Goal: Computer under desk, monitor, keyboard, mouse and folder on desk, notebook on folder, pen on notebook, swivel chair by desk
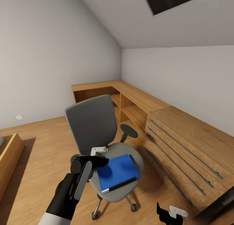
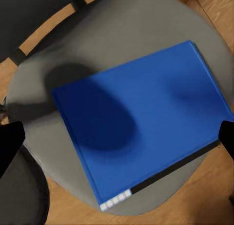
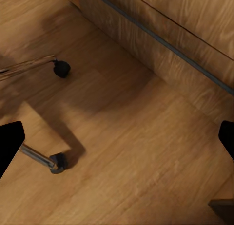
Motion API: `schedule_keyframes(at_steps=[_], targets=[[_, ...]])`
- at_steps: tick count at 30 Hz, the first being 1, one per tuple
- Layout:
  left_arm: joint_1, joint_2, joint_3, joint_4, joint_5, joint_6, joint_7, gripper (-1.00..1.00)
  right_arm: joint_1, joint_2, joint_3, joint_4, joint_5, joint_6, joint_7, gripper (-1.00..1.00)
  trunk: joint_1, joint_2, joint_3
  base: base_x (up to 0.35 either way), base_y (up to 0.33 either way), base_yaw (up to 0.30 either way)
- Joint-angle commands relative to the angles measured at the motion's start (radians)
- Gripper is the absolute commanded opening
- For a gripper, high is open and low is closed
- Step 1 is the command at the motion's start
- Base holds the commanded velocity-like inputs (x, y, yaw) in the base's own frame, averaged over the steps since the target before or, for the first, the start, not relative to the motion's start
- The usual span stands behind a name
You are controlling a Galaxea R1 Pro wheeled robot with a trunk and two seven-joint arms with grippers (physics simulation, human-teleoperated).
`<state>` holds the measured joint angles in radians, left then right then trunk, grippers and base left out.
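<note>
Folder (image 1: 117, 171) lies flat on the swivel chair (image 1: 94, 127) seat, reaching its front edge. Left gripper (image 1: 94, 160) hovers above the folder's rear corner — jaws spread, empty. Right gripper (image 1: 169, 213) high over the floor (image 3: 131, 137) — jaws apart, empty.

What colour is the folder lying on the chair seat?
Bright blue; the folder shows best in the left wrist view.

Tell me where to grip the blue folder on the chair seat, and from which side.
The folder lies flat on the swivel chair seat, so a top pinch probably fails. Take the front edge nearest the robot, which reaches the seat rim, coming in low from the front with the left gripper.
</note>
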<state>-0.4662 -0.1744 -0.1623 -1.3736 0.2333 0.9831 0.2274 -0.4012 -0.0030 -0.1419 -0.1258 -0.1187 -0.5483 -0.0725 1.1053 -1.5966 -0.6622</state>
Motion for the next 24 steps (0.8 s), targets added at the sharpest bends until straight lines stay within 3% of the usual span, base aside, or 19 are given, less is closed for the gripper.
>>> schedule_keyframes(at_steps=[1,11,24], targets=[[-0.001,0.000,-0.001,-0.001,0.011,0.003,0.010,1.00,-0.001,0.000,0.003,0.001,-0.010,-0.004,0.002,1.00,0.000,0.000,-0.001,0.144,-0.119,0.000],[0.000,0.000,0.000,0.006,0.012,0.003,0.010,1.00,-0.001,0.001,0.003,0.003,-0.010,-0.004,0.002,1.00,0.000,0.000,-0.001,0.124,-0.181,0.000],[0.000,0.004,0.003,0.107,0.019,0.000,0.002,1.00,-0.001,0.001,0.003,0.005,-0.010,-0.004,0.003,1.00,0.004,-0.007,-0.004,0.017,-0.024,0.000]])
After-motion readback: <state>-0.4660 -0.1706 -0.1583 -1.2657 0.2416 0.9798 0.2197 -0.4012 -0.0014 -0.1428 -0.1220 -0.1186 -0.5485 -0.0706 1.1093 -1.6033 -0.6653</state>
